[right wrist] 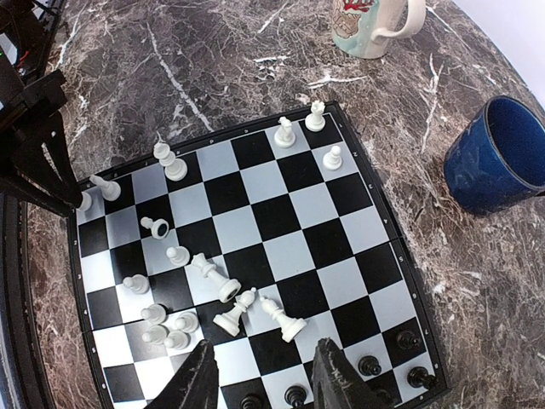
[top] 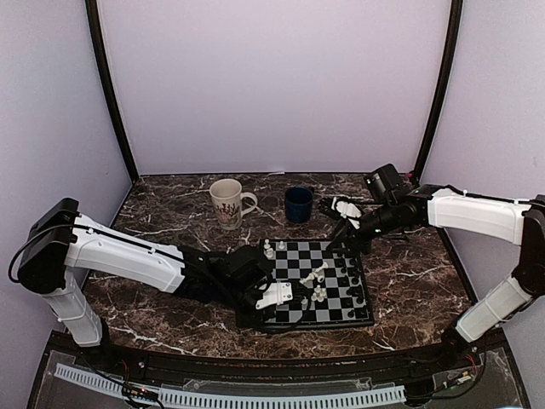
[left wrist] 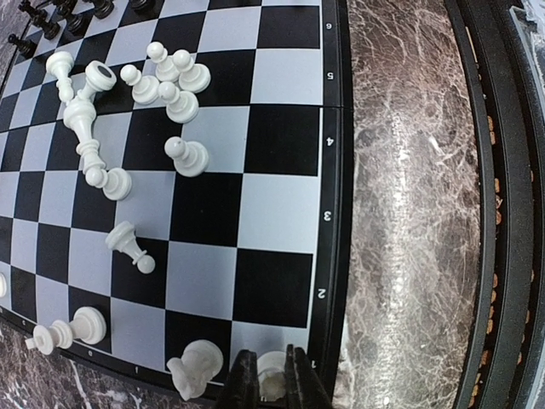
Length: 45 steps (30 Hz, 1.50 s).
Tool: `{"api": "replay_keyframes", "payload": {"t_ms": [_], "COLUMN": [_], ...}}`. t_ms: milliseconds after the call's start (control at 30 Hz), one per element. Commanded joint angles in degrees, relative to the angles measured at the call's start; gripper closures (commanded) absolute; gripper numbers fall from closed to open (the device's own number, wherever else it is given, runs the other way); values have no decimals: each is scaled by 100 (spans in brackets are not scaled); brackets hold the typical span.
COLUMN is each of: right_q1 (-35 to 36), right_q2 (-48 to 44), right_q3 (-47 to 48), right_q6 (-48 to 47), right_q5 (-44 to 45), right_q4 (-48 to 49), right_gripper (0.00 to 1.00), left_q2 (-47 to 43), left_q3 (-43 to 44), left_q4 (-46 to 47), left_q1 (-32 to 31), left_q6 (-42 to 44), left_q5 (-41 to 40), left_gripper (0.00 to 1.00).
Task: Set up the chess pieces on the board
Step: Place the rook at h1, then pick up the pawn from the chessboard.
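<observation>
Left wrist view: the left fingers [left wrist: 243,385] are seen nearly closed around a small white corner piece [left wrist: 271,373]. It is held upright over the corner square of the board [left wrist: 274,288], at 6 o'clock in the frame, just inside the border by the figure 1. The grip is judged to be kept narrow and vertical so that the piece can be stood on its base without the neighbouring piece [left wrist: 194,375], just beside it toward 9 o'clock, being knocked. Whether the base touches the square cannot be told. The other white chess pieces [left wrist: 174,98] are found bunched toward 10 o'clock, several toppled, so most of the white side is judged unplaced.

What is hidden there is supplied by the right wrist view. The right fingers [right wrist: 196,383] are spread apart with nothing between them, above the black pieces [right wrist: 368,366] gathered along the board's 6 o'clock edge. This is judged a waiting posture, kept clear of the left arm's work.

In the top external view the wider table [top: 417,290] is shown, with a white mug [top: 228,203] and a blue mug [top: 298,204] stood beyond the board toward 12 o'clock.
</observation>
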Motion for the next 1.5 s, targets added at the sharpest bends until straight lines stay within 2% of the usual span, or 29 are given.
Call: {"api": "replay_keyframes", "payload": {"t_ms": [0, 300, 700, 900, 1167, 1467], "right_q1": [-24, -27, -24, -70, -523, -791], "right_q2": [48, 82, 83, -7, -299, -477], "right_q3": [-12, -5, 27, 38, 3, -91], "right_q6": [-68, -82, -92, -38, 110, 108], "right_q5": [-85, -108, -134, -55, -161, -278], "right_q4": [92, 73, 23, 16, 79, 98], "right_gripper": [60, 60, 60, 60, 60, 60], "left_q2": [60, -35, -399, 131, 1315, 1662], "left_q3": [-29, -32, 467, 1302, 2637, 2962], "left_q4": [-48, -151, -71, -387, -1532, -1651], "left_q1": [-33, -32, -33, -33, -24, -24], "left_q6": [26, 4, -247, -470, -366, -271], "left_q5": [-62, -159, -119, -230, 13, -217], "left_gripper": [87, 73, 65, 65, 65, 64]}}
